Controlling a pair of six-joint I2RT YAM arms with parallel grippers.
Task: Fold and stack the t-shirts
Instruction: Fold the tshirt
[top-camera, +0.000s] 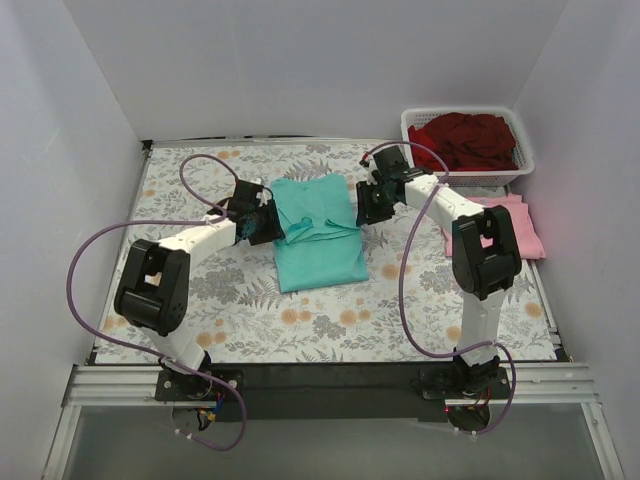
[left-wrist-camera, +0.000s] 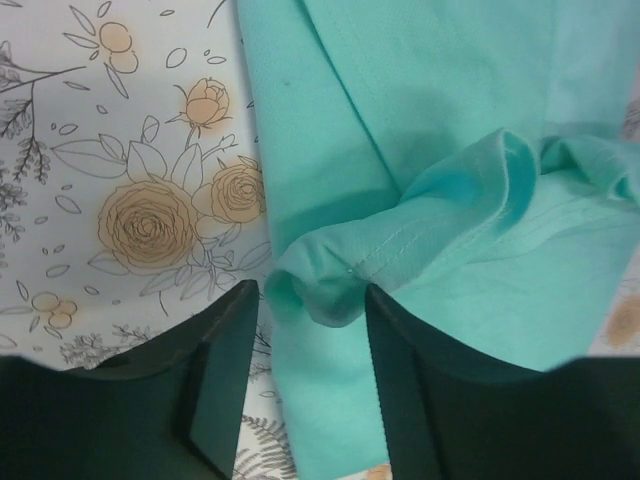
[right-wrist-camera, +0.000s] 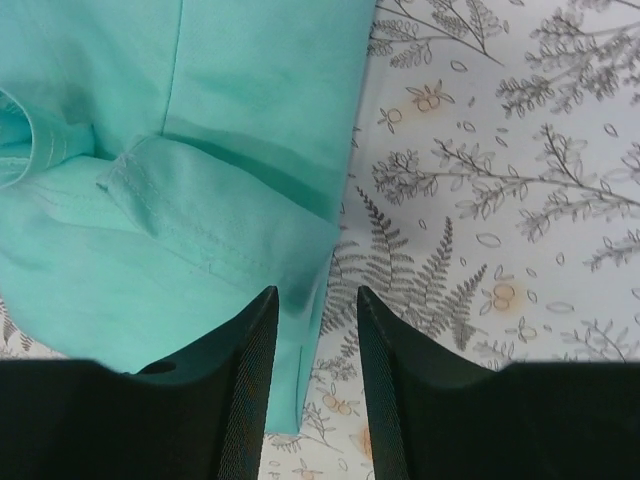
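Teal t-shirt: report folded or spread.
Folded, untidily: the teal t-shirt lies as a compact rectangle, layers overlapping, hem bunched across its middle.

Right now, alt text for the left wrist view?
A teal t-shirt fills the right of the frame, its bunched hem fold lying at the tips of the open left gripper. A floral tablecloth shows on the left.
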